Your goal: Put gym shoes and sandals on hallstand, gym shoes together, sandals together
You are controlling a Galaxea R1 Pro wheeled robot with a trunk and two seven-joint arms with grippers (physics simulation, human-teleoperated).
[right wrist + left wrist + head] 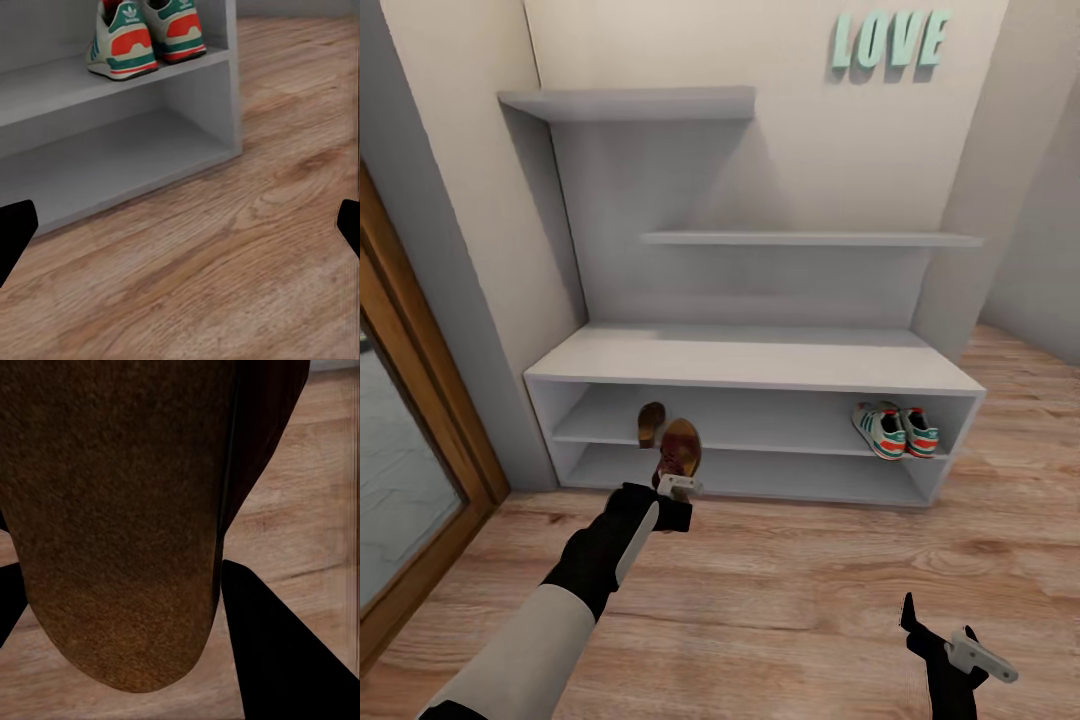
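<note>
The pale hallstand stands ahead against the wall. Both gym shoes sit side by side at the right end of its middle shelf, heels out; the right wrist view shows them too. One brown sandal lies at the left of that same shelf. The other sandal hangs just in front of the shelf, beside the first, with my left gripper shut on it. Its sole sits between the black fingers. My right gripper hovers open over the corridor floor, low on the right.
A wood-framed glass door runs along the left. Two wall shelves hang above the bench top, with teal LOVE letters higher up. The bottom shelf level holds nothing. A wall closes in on the left only.
</note>
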